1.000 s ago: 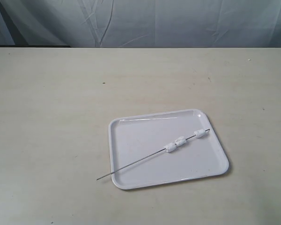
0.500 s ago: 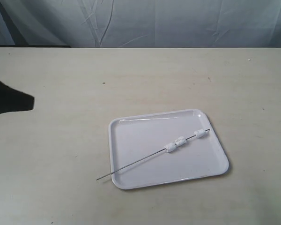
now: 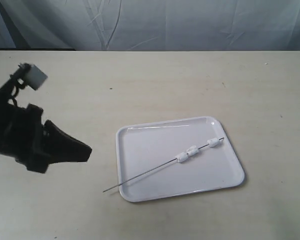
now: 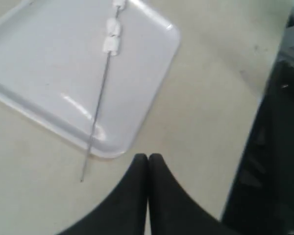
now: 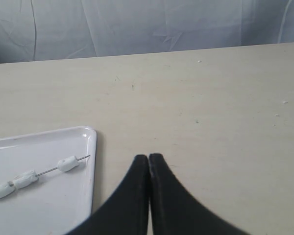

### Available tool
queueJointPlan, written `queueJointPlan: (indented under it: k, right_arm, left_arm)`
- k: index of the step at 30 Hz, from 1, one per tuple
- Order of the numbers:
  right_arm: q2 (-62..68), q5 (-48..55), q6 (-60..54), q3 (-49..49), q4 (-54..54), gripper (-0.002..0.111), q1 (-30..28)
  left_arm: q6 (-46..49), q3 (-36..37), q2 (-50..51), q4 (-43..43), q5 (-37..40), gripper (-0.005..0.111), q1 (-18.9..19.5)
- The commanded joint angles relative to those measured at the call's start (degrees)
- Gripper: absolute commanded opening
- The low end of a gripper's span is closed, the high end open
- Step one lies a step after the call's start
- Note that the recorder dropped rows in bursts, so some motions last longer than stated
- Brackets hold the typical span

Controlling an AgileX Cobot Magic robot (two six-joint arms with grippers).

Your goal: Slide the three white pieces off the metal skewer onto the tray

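Observation:
The white tray (image 3: 140,187) lies on the table right of centre. Across it lies the thin metal skewer (image 3: 150,172), one bare end poking over the tray's near-left rim. Threaded on it are the three white pieces: two (image 3: 186,153) touching near the middle, one (image 3: 213,142) near the far tip. My left gripper (image 3: 85,150) is shut and empty, above the table left of the tray. In the left wrist view the left gripper (image 4: 148,157) points at the tray (image 4: 152,54) and skewer (image 4: 99,105). The right gripper (image 5: 148,157) is shut, held well above the table, away from the tray (image 5: 90,161).
A pale beige table (image 3: 155,85) carries everything, backed by a grey cloth curtain (image 3: 190,22). The left arm's dark body with a small white box (image 3: 34,76) on it fills the left side of the exterior view.
The left arm has come in from the left edge and reached toward the tray. The tray, skewer and pieces have not moved.

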Motion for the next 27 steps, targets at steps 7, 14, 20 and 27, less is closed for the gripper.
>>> queueJointPlan:
  k: [7, 14, 20, 27]
  right_arm:
    - [-0.3, -0.7, 0.0, 0.4, -0.3, -0.001, 0.2]
    - [-0.3, -0.6, 0.0, 0.4, -0.1, -0.001, 0.2]
    - [-0.3, -0.6, 0.0, 0.4, -0.1, -0.001, 0.2]
    - [-0.3, -0.6, 0.0, 0.4, -0.1, -0.001, 0.2]
  left_arm:
    - [1.1, 1.9, 1.2, 11.4, -30.2, 0.007, -23.8]
    - [0.6, 1.6, 10.2, 11.5, -36.6, 0.038, -27.8]
    - [0.7, -1.9, 16.9, 12.0, -39.1, 0.039, -28.4]
    - [0.8, -7.3, 23.8, 14.7, -39.6, 0.039, -28.4]
